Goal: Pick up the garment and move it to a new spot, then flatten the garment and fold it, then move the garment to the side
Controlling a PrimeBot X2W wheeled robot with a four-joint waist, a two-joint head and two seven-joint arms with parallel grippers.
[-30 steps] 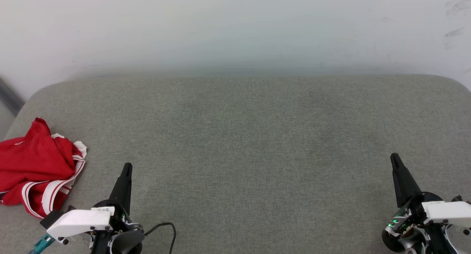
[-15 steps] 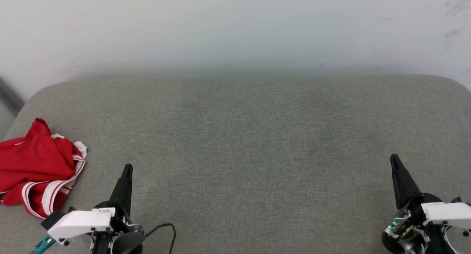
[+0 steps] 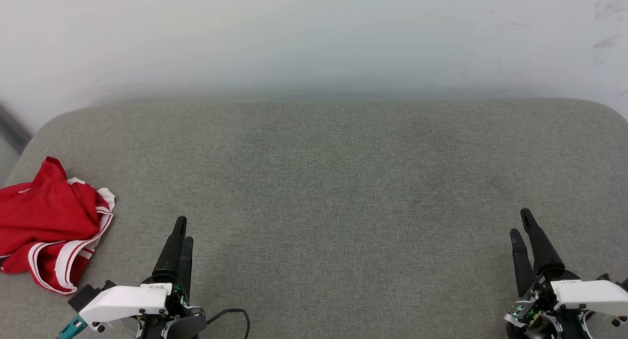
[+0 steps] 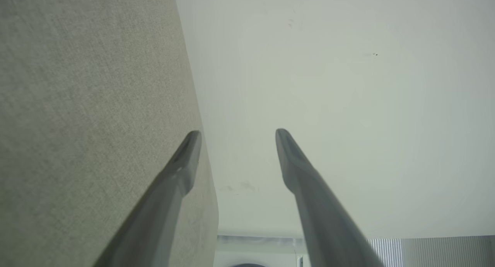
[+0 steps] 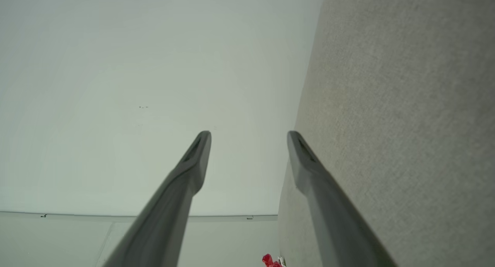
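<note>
Big picture first: a pale wall (image 3: 314, 35) runs across the back, and in front of it the grey fabric-covered tabletop (image 3: 343, 182) spreads wide, with a broad bare stretch through the middle. That reads as the obvious landing zone for a pick-and-move. Now the garment (image 3: 46, 226): it sits bunched in a crumpled red heap at the far left edge of the tabletop, with white-and-red striped trim curling along its right side and its left part running out of the head view. No flattening or folding has happened, so by my read we're at the very start, with the pickup yet to come. The left end effector (image 3: 184, 231) hovers low at the near edge, just to the right of the heap, close but not touching, fingers pointing away from the robot. It looks like the natural arm for the first grab, though it would have to swing left to reach. The wrist view shows its fingers parted at a moderate gap with nothing between them. Over on the far side, the right end effector (image 3: 520, 222) mirrors it, well apart from the cloth, fingers likewise spread and empty, seemingly parked until there's fabric to spread. Smallest detail: a thin black cable (image 3: 230, 314) loops beside the left wrist, clear of the garment.
</note>
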